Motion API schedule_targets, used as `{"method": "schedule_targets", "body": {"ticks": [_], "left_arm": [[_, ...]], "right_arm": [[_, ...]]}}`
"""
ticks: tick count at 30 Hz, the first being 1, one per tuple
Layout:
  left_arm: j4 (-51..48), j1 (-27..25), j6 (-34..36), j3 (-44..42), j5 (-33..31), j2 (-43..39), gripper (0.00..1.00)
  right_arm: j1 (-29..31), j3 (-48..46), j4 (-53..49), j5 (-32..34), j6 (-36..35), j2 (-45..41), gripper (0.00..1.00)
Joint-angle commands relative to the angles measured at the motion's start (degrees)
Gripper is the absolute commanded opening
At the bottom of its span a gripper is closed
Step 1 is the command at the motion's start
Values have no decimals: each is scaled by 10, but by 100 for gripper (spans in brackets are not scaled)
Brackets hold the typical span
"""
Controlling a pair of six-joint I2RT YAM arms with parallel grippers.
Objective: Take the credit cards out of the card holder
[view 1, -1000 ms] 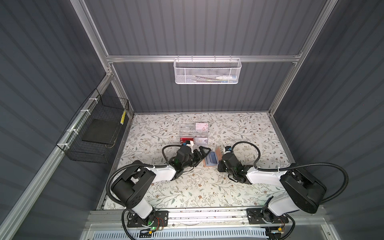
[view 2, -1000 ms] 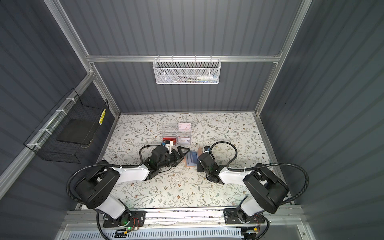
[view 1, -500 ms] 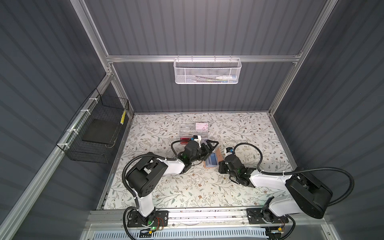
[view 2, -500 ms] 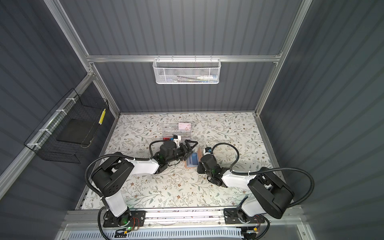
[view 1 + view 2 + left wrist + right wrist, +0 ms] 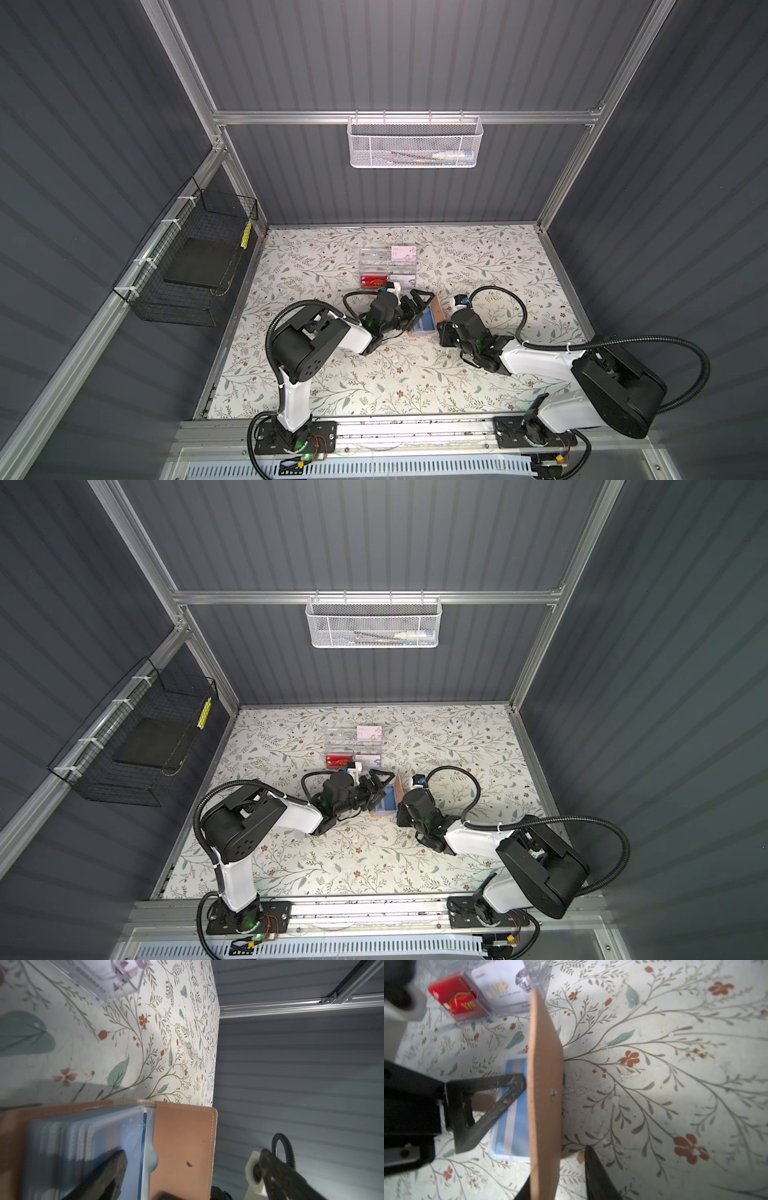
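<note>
Between the splayed left gripper [image 5: 423, 308] and unclenched right gripper [image 5: 444, 330], card holder [image 5: 422, 328], long axis toward back wall [image 5: 374, 195]

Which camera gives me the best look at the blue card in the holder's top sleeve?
Right wrist view: the blue card lies flat with its stripes sharp, partly hidden by the raised cover. The left wrist view shows it close but mostly blurred. In both top views it is only a small blue patch.
</note>
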Motion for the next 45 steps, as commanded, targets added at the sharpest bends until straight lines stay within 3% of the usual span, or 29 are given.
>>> {"method": "schedule_targets", "body": {"ticks": [1, 10, 16, 22, 31, 45], "left_arm": [[-3, -3, -8, -22, -10, 31, 100], [36, -4, -20, -40, -7, 57, 100], [50, -3, -25, -49, -6, 58, 100], [53, -4, -25, -55, -4, 56, 100], [59, -3, -25, -58, 0, 61, 100], [61, -3, -24, -59, -2, 65, 100]], "right_arm": [[-14, 2, -29, 9, -3, -20, 38], [-54, 77, -114, 4, -38, 12, 42], [-54, 152, -180, 43, -56, 73, 33], [-54, 154, -192, 69, -42, 94, 22], [-54, 121, -181, 109, -42, 107, 35], [-48, 128, -189, 132, -50, 127, 38]]}}
